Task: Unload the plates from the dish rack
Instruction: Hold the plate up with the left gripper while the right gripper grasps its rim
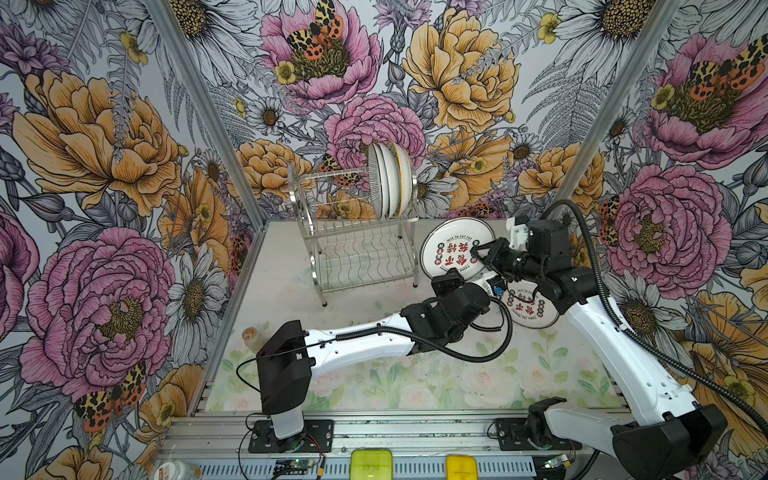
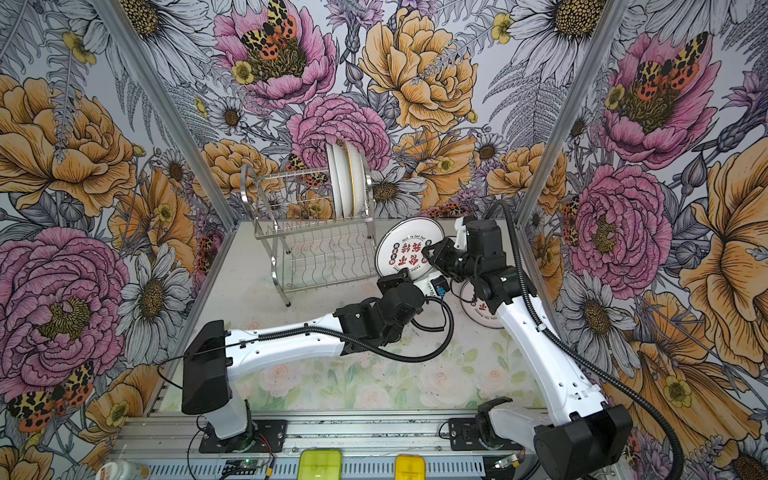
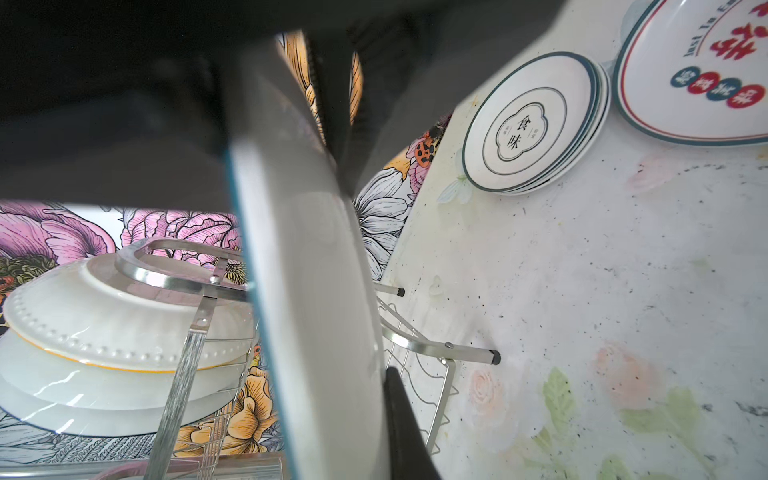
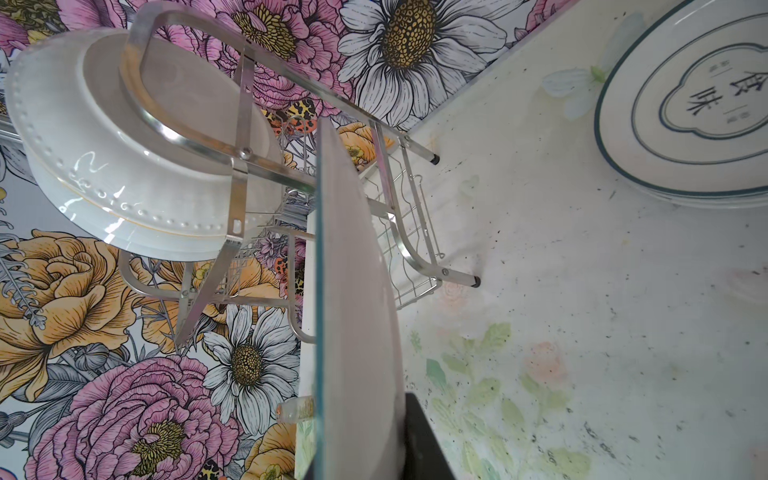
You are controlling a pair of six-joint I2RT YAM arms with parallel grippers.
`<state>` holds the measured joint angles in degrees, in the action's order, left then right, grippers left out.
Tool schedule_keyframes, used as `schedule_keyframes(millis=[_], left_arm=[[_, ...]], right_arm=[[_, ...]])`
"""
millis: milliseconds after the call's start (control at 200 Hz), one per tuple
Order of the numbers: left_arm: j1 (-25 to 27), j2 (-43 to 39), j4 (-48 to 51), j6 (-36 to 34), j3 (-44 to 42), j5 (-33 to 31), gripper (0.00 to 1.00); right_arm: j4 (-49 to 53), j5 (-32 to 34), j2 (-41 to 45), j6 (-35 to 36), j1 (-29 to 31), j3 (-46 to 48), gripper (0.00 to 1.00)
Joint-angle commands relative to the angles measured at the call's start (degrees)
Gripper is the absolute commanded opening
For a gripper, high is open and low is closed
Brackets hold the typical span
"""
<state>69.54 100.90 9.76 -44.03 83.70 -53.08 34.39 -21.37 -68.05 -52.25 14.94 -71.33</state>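
The counter (image 1: 291, 299) fills the floor of the booth. At its back stands the dish rack (image 1: 353, 253), with a few plates (image 1: 390, 183) upright at the right end of its upper tier. Just right of the rack a red-lettered plate (image 1: 451, 245) hangs tilted above the counter, its printed face showing. The left tool (image 1: 451, 273) is clenched on its lower rim; the right tool (image 1: 476, 249) straddles its right rim, though I can't tell whether it has clamped. Under the right arm (image 1: 615, 345) a second lettered plate (image 1: 528, 311) lies flat on the counter; beside it sits a stack of dark-rimmed plates (image 3: 536, 124).
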Motion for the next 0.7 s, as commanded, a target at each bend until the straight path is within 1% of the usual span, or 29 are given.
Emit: schedule_keyframes(millis=[0,75,250,350,420,460,550,696], left_arm=[[0.7,0.0,-3.8,1.5,3.8,3.1,0.01],[0.8,0.3,-4.4,1.4,3.9,2.9,0.03],[1.1,1.0,-4.8,1.6,4.2,3.1,0.05],[1.1,1.3,-5.3,1.5,4.2,3.1,0.11],[1.1,1.3,-5.6,1.2,4.2,3.3,0.13],[1.0,1.2,-5.8,1.2,4.3,3.6,0.17],[1.0,1.0,-6.4,1.6,4.5,3.8,0.36],[1.1,0.3,-6.4,2.2,4.6,4.6,0.5]], right_arm=[[-4.6,-2.6,1.5,3.1,1.3,0.6,0.05],[-4.9,-2.5,1.4,3.1,1.2,1.0,0.0],[-4.9,-2.0,2.4,3.1,0.7,1.6,0.0],[-4.9,-1.4,3.4,3.2,0.0,1.8,0.0],[-4.9,-1.3,3.9,3.4,-0.6,1.9,0.0],[-4.9,-1.2,4.0,3.4,-0.9,1.7,0.0],[-5.0,-1.1,4.2,3.4,-1.2,1.7,0.0],[-5.1,-0.9,4.6,3.3,-1.8,1.6,0.0]])
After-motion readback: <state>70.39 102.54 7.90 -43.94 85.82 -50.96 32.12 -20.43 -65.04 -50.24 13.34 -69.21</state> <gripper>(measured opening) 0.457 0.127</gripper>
